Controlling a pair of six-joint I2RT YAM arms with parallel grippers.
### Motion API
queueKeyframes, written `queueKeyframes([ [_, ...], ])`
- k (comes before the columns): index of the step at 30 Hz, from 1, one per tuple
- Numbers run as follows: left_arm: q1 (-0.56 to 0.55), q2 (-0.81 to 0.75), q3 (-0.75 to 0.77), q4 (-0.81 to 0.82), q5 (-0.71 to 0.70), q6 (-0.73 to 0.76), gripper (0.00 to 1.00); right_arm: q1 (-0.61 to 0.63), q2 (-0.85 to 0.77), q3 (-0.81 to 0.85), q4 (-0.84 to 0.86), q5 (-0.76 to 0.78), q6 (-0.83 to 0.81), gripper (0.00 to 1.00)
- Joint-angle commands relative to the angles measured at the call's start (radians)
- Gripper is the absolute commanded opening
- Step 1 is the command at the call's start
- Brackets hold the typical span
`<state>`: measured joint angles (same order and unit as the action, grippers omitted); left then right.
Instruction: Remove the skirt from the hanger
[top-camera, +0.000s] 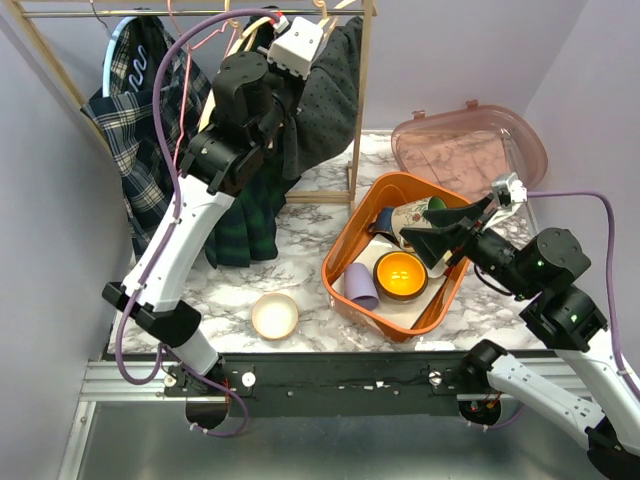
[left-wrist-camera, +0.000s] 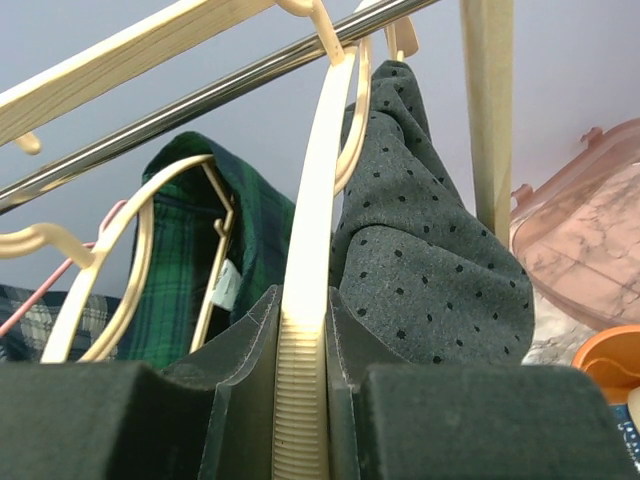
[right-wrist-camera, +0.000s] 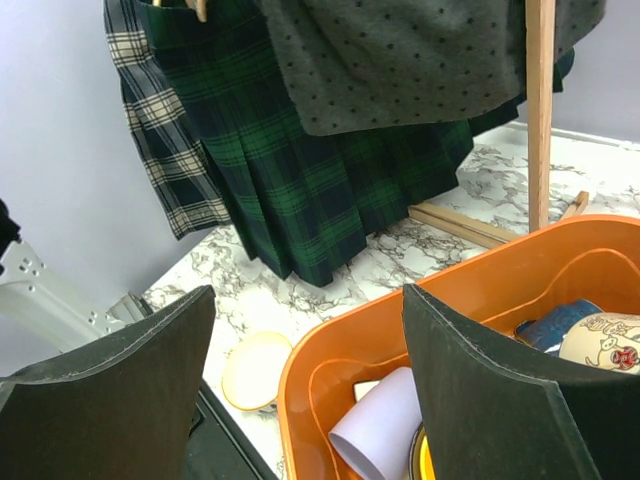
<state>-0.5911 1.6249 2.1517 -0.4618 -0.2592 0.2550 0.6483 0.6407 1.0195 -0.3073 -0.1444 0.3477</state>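
The grey dotted skirt (left-wrist-camera: 430, 270) is a soft charcoal cloth scattered with small dark spots. It is bunched at the top under the metal rail (left-wrist-camera: 200, 100) and falls in loose folds beside the rack's wooden post (left-wrist-camera: 490, 110). It hangs at the right end of the rack at the back of the marble table (top-camera: 310, 235), with a green tartan skirt (top-camera: 250, 215) next to it on the left. The left gripper (left-wrist-camera: 300, 300) is raised to the rail and is clamped narrow on the ribbed arm of a cream hanger (left-wrist-camera: 318, 200), one finger pressed to each side. The grey cloth lies just to the right of those fingers and close behind the hanger's curve. The skirt seems to ride on this hanger, though the fold at the hook hides where the two meet. The overhead view does not help, as the arm and wrist camera cover the skirt's top edge. The skirt's hem is cut off in the left wrist view. The right gripper (right-wrist-camera: 307, 300) is spread wide and holds nothing. It hovers over the orange bin (top-camera: 345, 250), well apart from the rack.
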Motion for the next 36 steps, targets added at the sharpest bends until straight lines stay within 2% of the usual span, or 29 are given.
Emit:
queueKeyframes([
  [1,0.001,-0.102,-0.003,0.094,-0.048,0.018,0.0,-0.003,0.007,-0.001,0.019,-0.006,0.007,0.83],
  [14,0.001,-0.171,-0.07,0.045,-0.022,0.015,0.0,-0.003,0.039,0.028,-0.006,-0.032,0.02,0.83],
  [21,0.001,-0.188,-0.058,-0.029,0.029,-0.04,0.0,-0.003,0.042,0.036,-0.023,-0.032,0.02,0.83],
  [36,0.001,-0.215,-0.009,-0.182,0.035,-0.12,0.0,-0.003,0.053,0.021,-0.018,-0.037,0.025,0.83],
])
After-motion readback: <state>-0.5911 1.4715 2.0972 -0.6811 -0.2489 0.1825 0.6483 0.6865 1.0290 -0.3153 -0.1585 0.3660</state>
